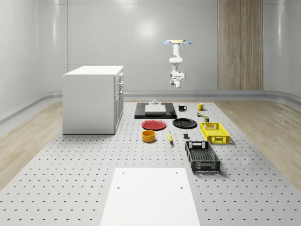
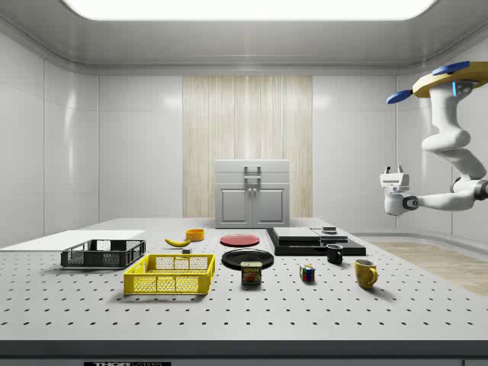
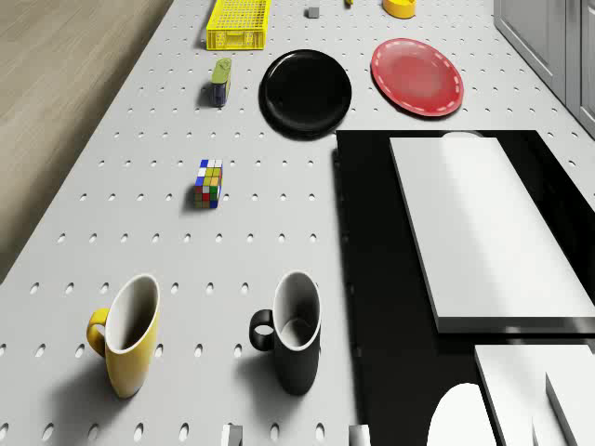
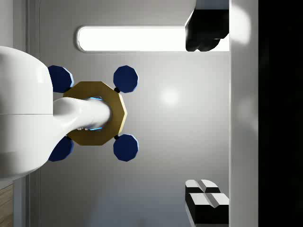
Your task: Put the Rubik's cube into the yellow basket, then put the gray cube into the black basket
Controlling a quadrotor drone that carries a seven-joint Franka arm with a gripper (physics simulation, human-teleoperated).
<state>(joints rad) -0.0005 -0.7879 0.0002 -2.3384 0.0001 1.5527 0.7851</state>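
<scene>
Rubik's cube [image 3: 209,183] is seen near the bench's far edge, between the two mugs and the yellow basket [image 1: 215,132]. It is judged light, rigid and smooth-faced, best gripped across two opposite flat sides. The pincer [image 2: 393,174] is held high off the bench's far edge under the hovering drone [image 1: 177,42], fingers wide apart, holding nothing.

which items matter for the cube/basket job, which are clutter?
Job:
Rubik's cube
yellow basket
black basket
gray cube
gripper, high in the air near the table's end; drone hovers

Clutter:
yellow mug
black mug
can
black plate
red plate
banana
yellow bowl
cabinet
</scene>
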